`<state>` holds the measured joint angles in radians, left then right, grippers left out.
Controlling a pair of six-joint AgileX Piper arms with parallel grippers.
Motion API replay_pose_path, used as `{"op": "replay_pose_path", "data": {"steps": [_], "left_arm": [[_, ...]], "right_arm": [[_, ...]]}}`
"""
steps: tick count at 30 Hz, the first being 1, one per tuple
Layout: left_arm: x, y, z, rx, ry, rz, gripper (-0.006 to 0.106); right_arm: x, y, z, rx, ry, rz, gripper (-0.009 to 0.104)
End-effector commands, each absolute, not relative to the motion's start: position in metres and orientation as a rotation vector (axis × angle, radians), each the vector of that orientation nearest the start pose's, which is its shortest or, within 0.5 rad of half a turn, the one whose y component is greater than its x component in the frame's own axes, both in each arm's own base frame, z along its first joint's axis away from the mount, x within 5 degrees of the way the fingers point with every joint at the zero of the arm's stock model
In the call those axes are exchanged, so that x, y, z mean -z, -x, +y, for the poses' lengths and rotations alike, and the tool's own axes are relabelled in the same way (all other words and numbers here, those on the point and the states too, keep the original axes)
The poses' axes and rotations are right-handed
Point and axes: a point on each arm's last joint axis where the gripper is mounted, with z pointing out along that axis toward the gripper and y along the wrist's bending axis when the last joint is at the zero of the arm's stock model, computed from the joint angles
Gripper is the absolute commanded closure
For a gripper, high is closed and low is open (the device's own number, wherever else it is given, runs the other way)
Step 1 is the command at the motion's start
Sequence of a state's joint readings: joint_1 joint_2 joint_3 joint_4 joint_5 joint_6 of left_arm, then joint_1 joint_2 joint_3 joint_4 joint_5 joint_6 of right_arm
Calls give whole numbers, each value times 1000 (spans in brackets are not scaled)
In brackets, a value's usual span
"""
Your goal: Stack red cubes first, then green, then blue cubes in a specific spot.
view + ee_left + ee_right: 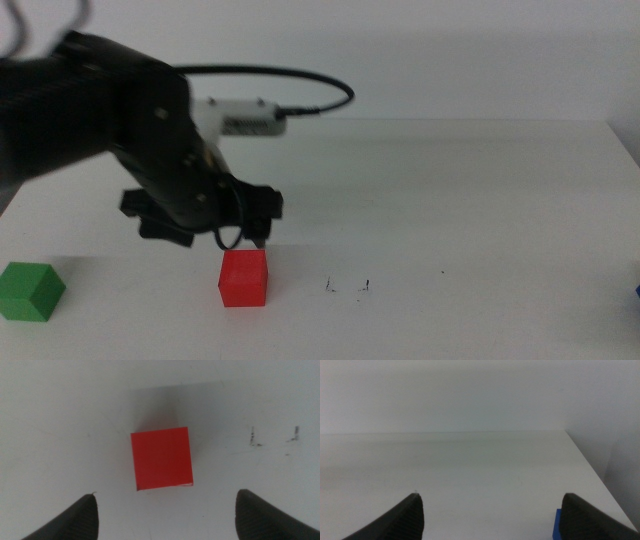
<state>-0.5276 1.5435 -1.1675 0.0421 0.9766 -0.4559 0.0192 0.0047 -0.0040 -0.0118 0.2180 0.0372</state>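
The red cube (244, 277) sits on the white table just left of the spot (348, 287), a patch between two small black marks. My left gripper (228, 238) hovers just above and behind the red cube, open and empty. In the left wrist view the red cube (161, 458) lies between and ahead of the wide-apart jaws of the left gripper (167, 497), with the spot (274, 437) beside it. The green cube (30, 291) stands at the front left. The blue cube (637, 292) peeks in at the right edge. My right gripper (490, 497) is open and empty beside the blue cube (558, 522).
A lone black speck (444, 271) lies right of the spot. The left arm's black cable (300, 80) loops above the table's far part. The table's right edge (590, 472) runs close to the right gripper.
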Motion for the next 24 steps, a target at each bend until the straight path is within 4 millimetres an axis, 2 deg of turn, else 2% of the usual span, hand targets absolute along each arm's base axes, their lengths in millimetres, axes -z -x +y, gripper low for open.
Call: {"op": "replay_pose_path", "data": {"steps": [1,8,16,19,21,24], "left_arm": [[-258,-272,-158,139,-108,2868,7],[-215,-291,-168,84,-37,2925,7],[-183,-305,-175,71,-32,2924,8],[-175,-306,-176,59,-30,2941,17],[-174,-306,-176,59,-21,2938,29],[-175,-305,-176,68,14,2943,55]], "right_arm": [[-194,-56,0,-11,-2,1693,2],[-194,-56,0,-11,-2,1693,2],[-194,-56,0,-11,-2,1693,2],[-194,-56,0,-11,-2,1693,2],[-194,-56,0,-11,-2,1693,2],[-194,-56,0,-11,-2,1693,2]]}}
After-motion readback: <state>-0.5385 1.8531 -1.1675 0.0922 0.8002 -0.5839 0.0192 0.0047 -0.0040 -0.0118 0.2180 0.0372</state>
